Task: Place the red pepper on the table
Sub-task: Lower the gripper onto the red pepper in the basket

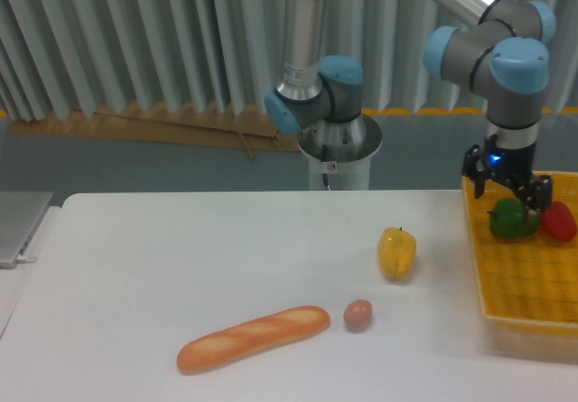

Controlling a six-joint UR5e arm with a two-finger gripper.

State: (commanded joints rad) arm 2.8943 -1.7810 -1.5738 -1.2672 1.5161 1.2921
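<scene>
The red pepper [560, 221] lies in the yellow woven basket [528, 285] at the right edge of the white table [181, 266], touching the right side of a green bell pepper [513, 219]. My gripper [508, 192] hangs over the basket, just above the green pepper and a little left of the red one. Its fingers look spread and hold nothing that I can see. The fingertips are partly hidden against the green pepper.
A yellow bell pepper [396, 252] stands on the table left of the basket. A small brown egg [358, 313] and a long bread loaf [253, 337] lie toward the front. The arm's base [339, 140] stands behind the table's far edge.
</scene>
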